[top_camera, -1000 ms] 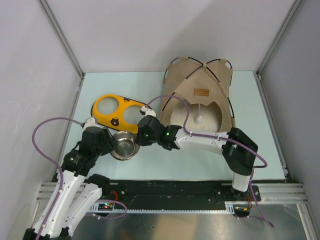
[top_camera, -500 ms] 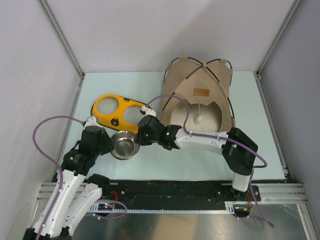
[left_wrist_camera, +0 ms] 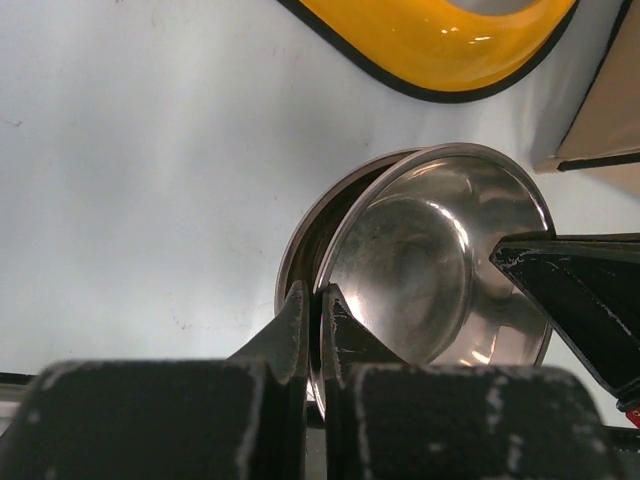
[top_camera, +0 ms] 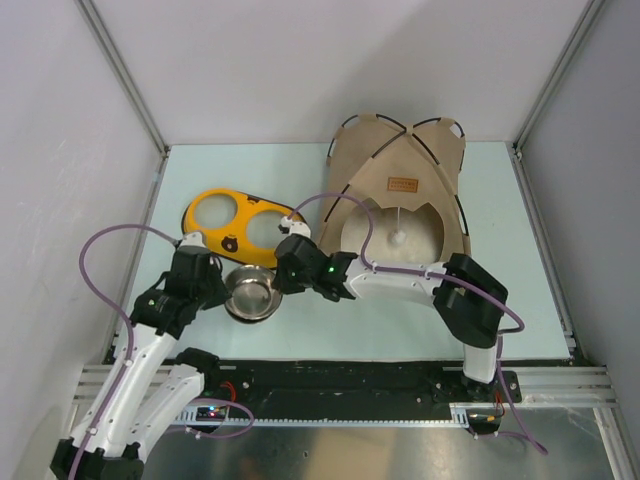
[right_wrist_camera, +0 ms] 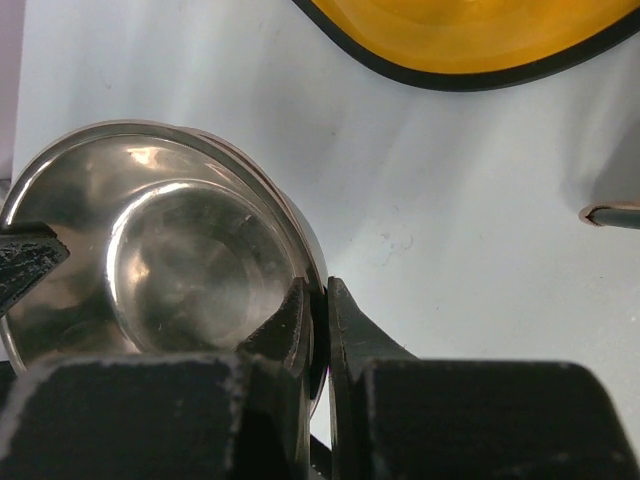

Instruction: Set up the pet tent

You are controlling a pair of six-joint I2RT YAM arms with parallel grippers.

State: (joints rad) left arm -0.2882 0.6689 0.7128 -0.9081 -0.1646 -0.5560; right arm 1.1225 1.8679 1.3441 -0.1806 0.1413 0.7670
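The pet tent, tan fabric with thin black poles, stands at the back right, with a brown label and a white pom-pom in its opening. Neither gripper touches it. Its edge shows in the left wrist view. A steel bowl sits in front of the tent, between both grippers. My left gripper is shut on the bowl's left rim. My right gripper is shut on its right rim. A second rim shows just behind the bowl.
A yellow double-bowl holder lies flat just behind the bowl, with both holes open; its edge shows in each wrist view. Grey walls and metal frame posts close in the table on three sides.
My left gripper's jaws have closed onto the bowl's rim and the left wrist has shifted slightly. The right gripper has kept its grip on the opposite rim.
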